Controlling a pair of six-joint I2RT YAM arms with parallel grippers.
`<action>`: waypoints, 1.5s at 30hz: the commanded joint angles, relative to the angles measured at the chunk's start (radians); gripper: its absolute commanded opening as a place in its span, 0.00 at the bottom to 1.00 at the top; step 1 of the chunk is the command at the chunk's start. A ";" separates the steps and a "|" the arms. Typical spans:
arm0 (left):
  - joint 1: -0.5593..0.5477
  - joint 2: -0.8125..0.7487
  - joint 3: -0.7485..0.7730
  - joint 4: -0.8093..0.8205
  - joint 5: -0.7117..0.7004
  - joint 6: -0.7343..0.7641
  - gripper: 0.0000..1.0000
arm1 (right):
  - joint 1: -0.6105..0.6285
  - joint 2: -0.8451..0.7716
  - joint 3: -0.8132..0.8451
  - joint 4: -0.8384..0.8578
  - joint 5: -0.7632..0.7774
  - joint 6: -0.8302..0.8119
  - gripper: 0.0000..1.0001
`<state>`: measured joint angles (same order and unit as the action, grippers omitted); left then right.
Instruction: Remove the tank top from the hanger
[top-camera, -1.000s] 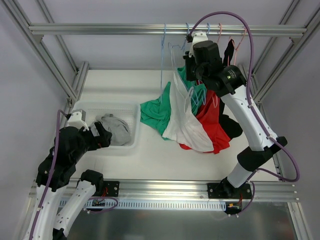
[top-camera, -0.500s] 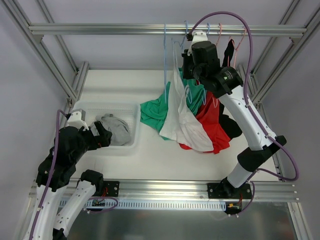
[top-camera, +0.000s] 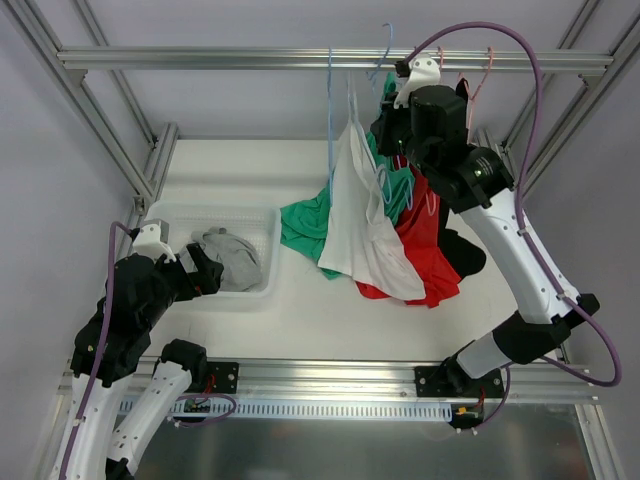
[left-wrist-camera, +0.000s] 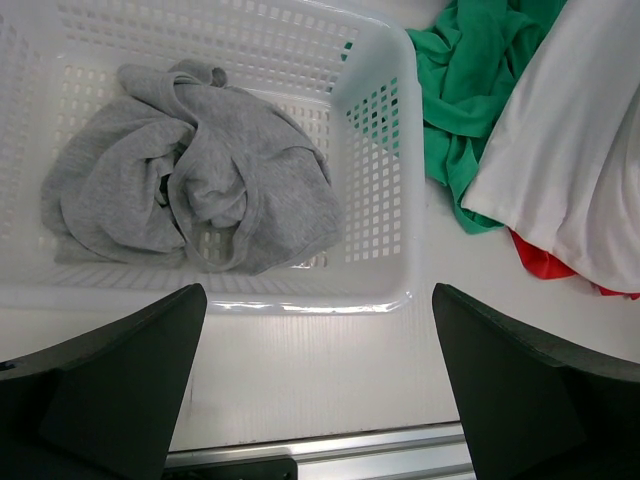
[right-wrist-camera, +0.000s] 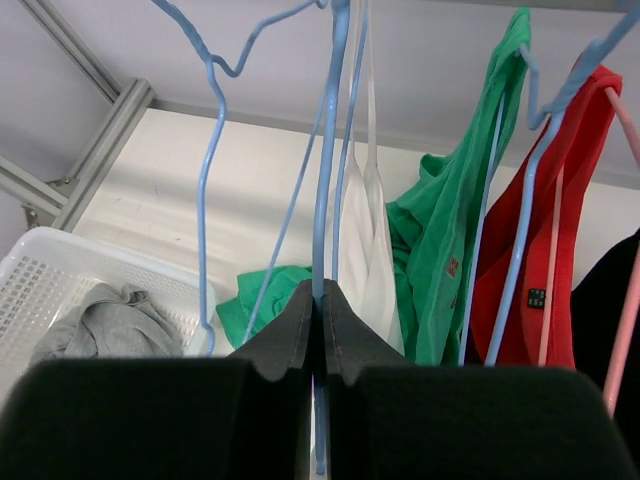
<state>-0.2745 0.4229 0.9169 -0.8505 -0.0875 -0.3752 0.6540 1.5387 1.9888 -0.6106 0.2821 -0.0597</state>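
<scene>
A white tank top (top-camera: 360, 215) hangs by its straps from a light blue wire hanger (top-camera: 330, 120) just below the overhead rail. In the right wrist view the same white tank top (right-wrist-camera: 365, 250) drapes behind the hanger (right-wrist-camera: 330, 150). My right gripper (right-wrist-camera: 322, 295) is shut on the hanger's wire, which runs straight up from between the fingers. Low at the left, my left gripper (left-wrist-camera: 312, 300) hovers open and empty over the near rim of the white basket (left-wrist-camera: 370, 120).
A grey garment (left-wrist-camera: 200, 180) lies crumpled in the basket. Green (top-camera: 305, 220), red (top-camera: 425, 250) and black (top-camera: 462, 250) tops hang on neighbouring hangers, their hems pooling on the table. The rail (top-camera: 200, 58) and frame posts close in the back.
My right arm has lifted the blue hanger up, raising the white tank top's straps. Its hook now pokes above the rail. The left arm has not moved.
</scene>
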 joint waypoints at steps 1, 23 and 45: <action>-0.003 -0.007 -0.004 0.028 0.011 0.001 0.99 | -0.002 -0.075 -0.013 0.100 -0.015 0.004 0.00; -0.058 0.258 0.209 0.424 0.645 -0.054 0.99 | -0.001 -0.755 -0.527 -0.105 -0.383 0.083 0.00; -1.006 1.030 0.965 0.459 -0.221 0.378 0.70 | -0.001 -1.003 -0.148 -0.647 -0.509 0.093 0.00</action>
<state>-1.2709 1.4513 1.8343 -0.4164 -0.2371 -0.0483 0.6540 0.5163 1.8164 -1.2362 -0.2428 0.0406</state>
